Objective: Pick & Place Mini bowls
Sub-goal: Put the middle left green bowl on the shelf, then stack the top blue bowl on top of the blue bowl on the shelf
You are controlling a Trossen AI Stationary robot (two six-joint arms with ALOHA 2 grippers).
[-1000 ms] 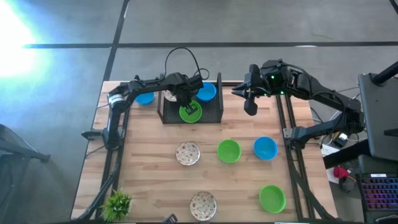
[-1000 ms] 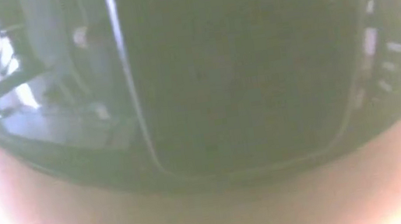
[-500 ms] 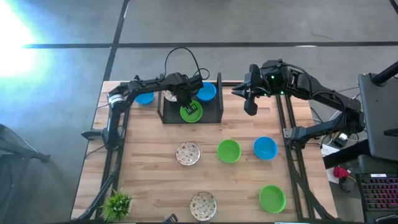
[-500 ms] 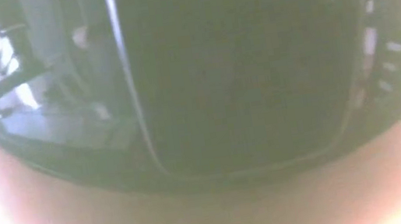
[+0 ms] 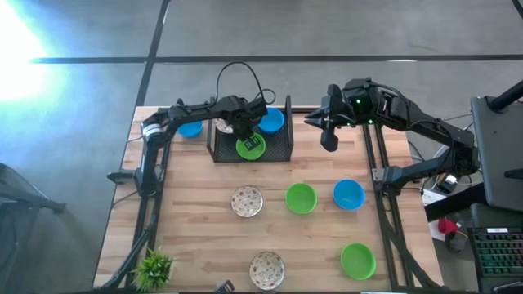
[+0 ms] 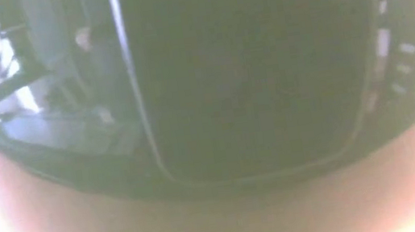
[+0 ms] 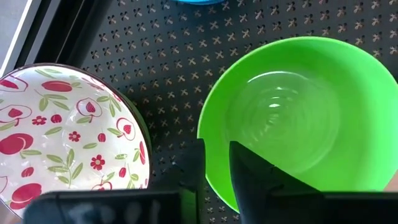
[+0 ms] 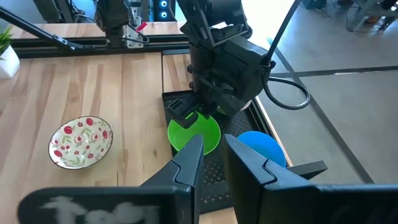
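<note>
The left gripper (image 7: 216, 177) has let go of the rim of a green bowl (image 7: 298, 118) in the black tray (image 5: 278, 149). A flowery bowl (image 7: 56, 137) sits just beside it. Six bowls wait on the table (image 5: 196, 212); the right gripper (image 8: 211, 162), fingers slightly apart, holds nothing.

nine bowls, one tray, one plant

three blue bowls (image 5: 349, 194), three green bowls (image 5: 301, 198) and three white bowls with red speckles (image 5: 247, 201). three of the nine sit in the single black tray (image 5: 284, 149) at the table's far edge. one potted plant (image 5: 154, 266) stands at the near left corner.
</note>
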